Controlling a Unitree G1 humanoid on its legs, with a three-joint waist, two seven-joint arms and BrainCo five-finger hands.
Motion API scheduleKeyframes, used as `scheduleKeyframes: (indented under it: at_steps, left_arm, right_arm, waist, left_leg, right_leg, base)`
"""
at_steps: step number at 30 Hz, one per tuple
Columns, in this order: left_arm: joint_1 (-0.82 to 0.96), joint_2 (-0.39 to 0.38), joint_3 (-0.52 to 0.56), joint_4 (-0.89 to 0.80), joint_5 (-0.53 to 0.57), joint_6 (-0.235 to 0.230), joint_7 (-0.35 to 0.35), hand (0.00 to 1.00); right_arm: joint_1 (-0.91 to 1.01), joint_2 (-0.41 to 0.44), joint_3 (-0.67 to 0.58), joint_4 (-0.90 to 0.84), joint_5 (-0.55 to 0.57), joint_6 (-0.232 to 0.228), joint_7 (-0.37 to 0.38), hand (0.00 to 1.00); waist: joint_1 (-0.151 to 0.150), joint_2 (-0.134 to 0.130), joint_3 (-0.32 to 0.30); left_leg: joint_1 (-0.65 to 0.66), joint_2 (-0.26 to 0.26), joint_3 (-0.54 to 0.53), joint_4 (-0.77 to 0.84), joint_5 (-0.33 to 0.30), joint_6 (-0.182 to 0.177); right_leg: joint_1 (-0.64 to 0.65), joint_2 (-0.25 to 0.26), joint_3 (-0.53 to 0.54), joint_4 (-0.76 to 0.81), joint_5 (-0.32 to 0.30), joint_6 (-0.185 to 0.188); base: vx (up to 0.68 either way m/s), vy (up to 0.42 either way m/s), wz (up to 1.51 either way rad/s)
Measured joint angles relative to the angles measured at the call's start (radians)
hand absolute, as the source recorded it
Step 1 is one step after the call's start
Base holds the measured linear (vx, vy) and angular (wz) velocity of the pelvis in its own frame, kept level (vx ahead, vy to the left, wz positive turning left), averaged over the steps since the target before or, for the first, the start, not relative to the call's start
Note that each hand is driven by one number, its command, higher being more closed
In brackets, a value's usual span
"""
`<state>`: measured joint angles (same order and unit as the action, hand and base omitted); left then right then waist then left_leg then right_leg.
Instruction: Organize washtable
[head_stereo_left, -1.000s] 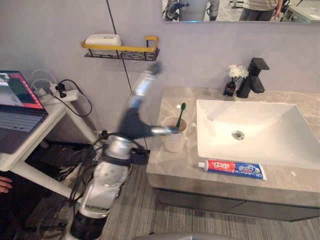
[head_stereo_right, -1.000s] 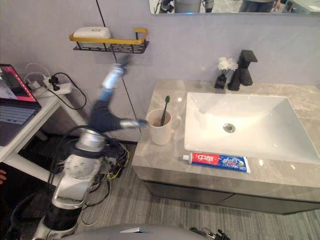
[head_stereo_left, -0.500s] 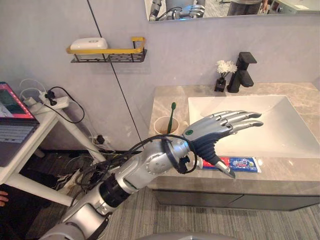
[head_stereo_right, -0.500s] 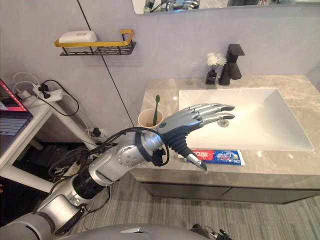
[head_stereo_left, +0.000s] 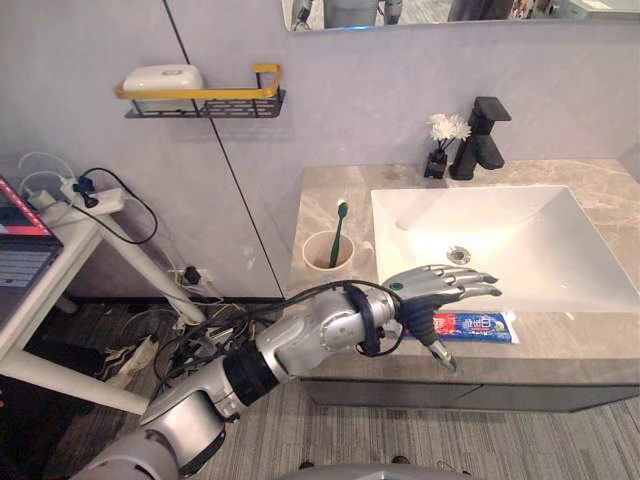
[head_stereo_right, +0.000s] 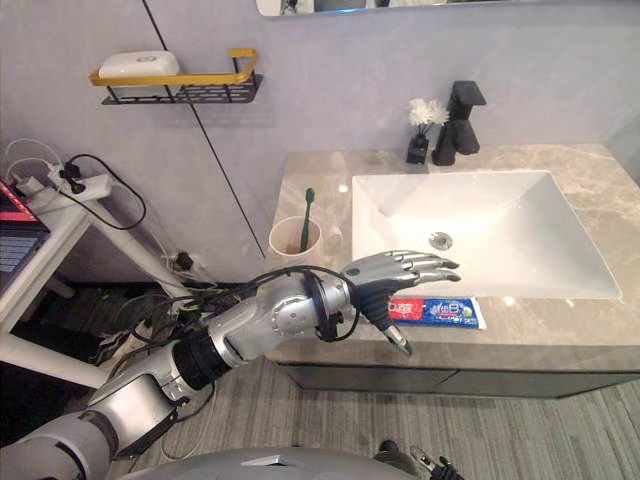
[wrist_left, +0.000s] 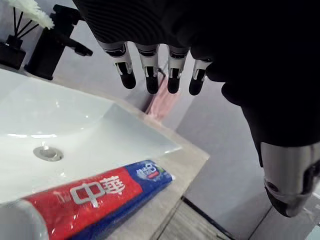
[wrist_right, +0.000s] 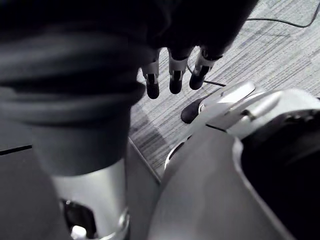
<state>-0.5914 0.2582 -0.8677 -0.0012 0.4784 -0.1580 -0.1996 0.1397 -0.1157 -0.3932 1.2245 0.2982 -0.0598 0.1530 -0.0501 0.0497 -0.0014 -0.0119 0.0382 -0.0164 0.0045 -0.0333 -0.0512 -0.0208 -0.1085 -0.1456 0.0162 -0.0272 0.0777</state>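
Fingers (head_stereo_left: 460, 290) of left hand (head_stereo_left: 425, 290) straight and spread, holding nothing, hovering above red-and-blue toothpaste tube (head_stereo_left: 485, 327). Tube lies along front edge of grey marble table (head_stereo_left: 325, 205), just before white rectangular basin (head_stereo_left: 520, 250). Right hand (wrist_right: 172, 75) hangs with relaxed, empty fingers over grey carpeted floor (wrist_right: 285, 45).

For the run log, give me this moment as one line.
left hand: open, over toothpaste, not touching | toothpaste: flat on counter front | toothbrush: in cup | right hand: open, above floor
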Motion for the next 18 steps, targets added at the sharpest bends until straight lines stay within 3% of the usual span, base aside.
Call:
scheduleKeyframes:
  at_steps: [13,18]
  left_arm:
    - [0.000,-0.009,-0.001,0.013,-0.023,0.030,-0.028,0.00]
    - [0.016,0.007,0.000,0.110,-0.022,0.038,-0.027,0.00]
  right_arm:
    - [0.000,0.010,-0.032,0.000,0.000,0.006,0.000,0.00]
    - [-0.008,0.008,-0.045,-0.001,0.000,0.007,-0.002,0.00]
  waist:
    - [-0.007,0.001,-0.001]
    - [-0.023,0.002,-0.001]
  left_leg:
    - [-0.002,0.000,0.003,0.000,0.000,0.000]
    - [0.006,0.001,0.008,-0.005,0.000,0.000]
  right_leg:
    - [-0.003,0.000,0.000,0.000,0.001,0.001]
    - [0.021,0.004,-0.003,-0.047,0.028,-0.003]
  base:
    - [0.00,0.001,0.00]
    - [0.00,0.000,-0.02]
